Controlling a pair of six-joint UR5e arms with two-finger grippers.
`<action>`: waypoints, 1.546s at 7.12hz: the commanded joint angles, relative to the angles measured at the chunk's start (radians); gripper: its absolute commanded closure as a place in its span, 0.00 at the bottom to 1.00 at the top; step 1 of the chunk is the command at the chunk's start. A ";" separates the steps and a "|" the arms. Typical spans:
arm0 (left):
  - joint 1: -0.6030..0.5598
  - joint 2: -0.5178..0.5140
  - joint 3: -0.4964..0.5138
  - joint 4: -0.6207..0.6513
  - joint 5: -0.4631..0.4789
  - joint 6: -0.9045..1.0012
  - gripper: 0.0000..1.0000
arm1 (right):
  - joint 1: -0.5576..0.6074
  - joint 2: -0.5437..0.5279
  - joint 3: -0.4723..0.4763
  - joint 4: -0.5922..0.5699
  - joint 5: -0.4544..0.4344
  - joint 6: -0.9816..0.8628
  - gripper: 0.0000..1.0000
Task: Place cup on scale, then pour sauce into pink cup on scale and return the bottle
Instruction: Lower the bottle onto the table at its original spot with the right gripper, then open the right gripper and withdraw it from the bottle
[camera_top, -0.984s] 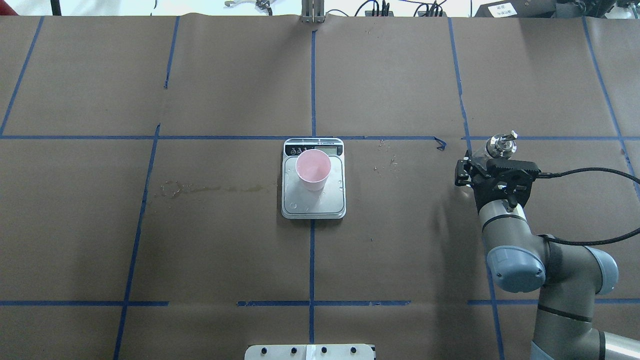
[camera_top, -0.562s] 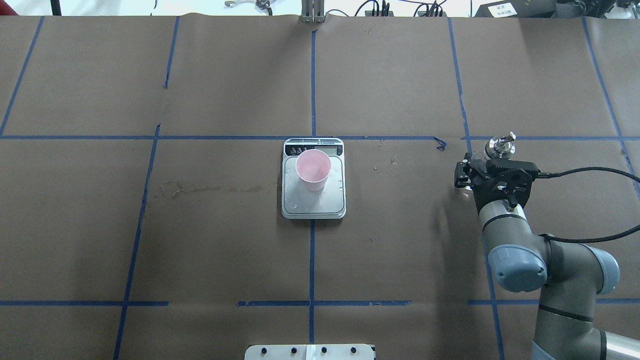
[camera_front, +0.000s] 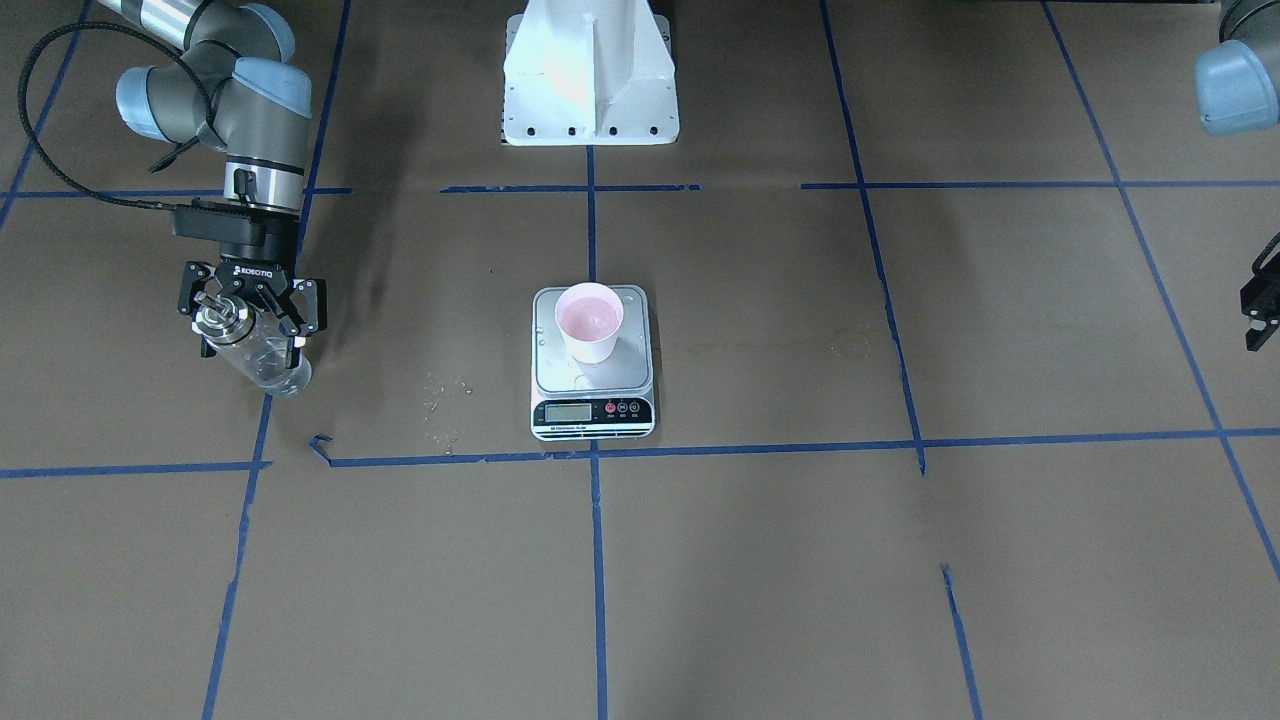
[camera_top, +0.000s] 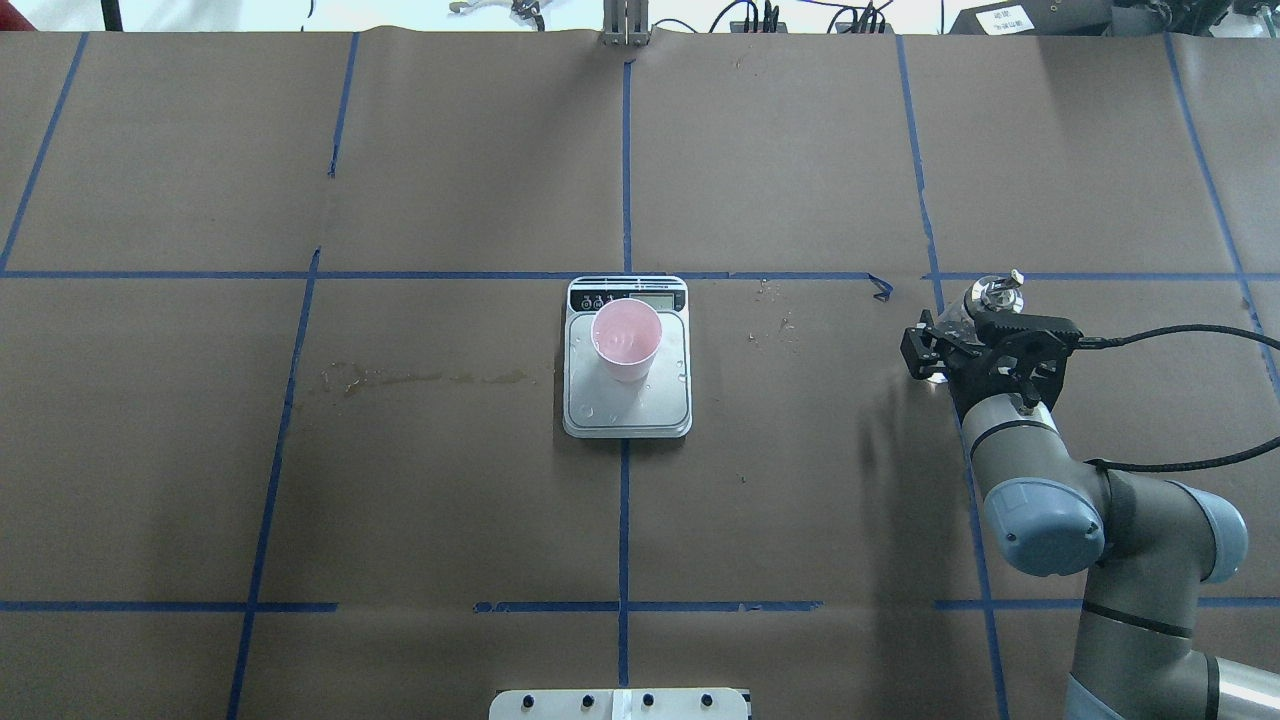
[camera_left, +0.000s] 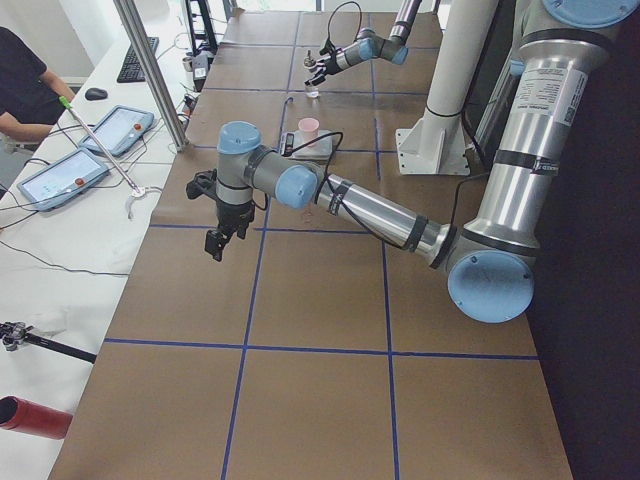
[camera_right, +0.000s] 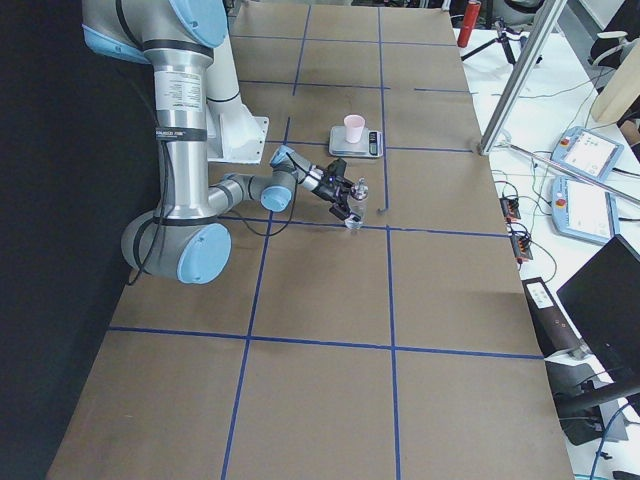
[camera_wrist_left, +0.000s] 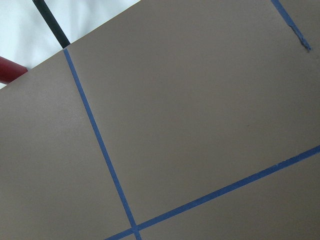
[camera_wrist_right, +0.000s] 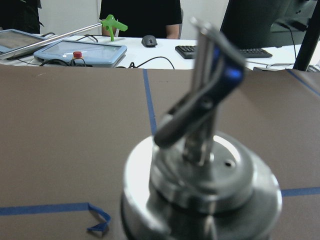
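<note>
Right end effector (camera_front: 250, 312) open around the bottle (camera_front: 262, 362) — cup (camera_front: 589, 322) on scale (camera_front: 593, 404).

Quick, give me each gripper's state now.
Left gripper: open; nothing visibly held.
Right gripper: open around the small clear glass bottle with a silver pour-spout cap.

Clear glass bottle (camera_front: 262, 362), shiny metal spout cap (camera_wrist_right: 200, 170), matt paper-like cup (camera_top: 626, 338), brushed silver-grey scale (camera_top: 627, 400)
</note>
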 joint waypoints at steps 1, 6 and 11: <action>0.000 -0.002 -0.001 0.000 -0.002 0.000 0.00 | 0.013 -0.046 0.103 -0.012 0.190 -0.009 0.00; -0.003 0.001 -0.008 0.000 -0.003 0.002 0.00 | 0.124 -0.140 0.412 -0.276 0.786 -0.105 0.00; -0.005 0.014 -0.010 0.000 -0.002 0.008 0.00 | 0.443 0.372 0.623 -1.184 1.207 -0.242 0.00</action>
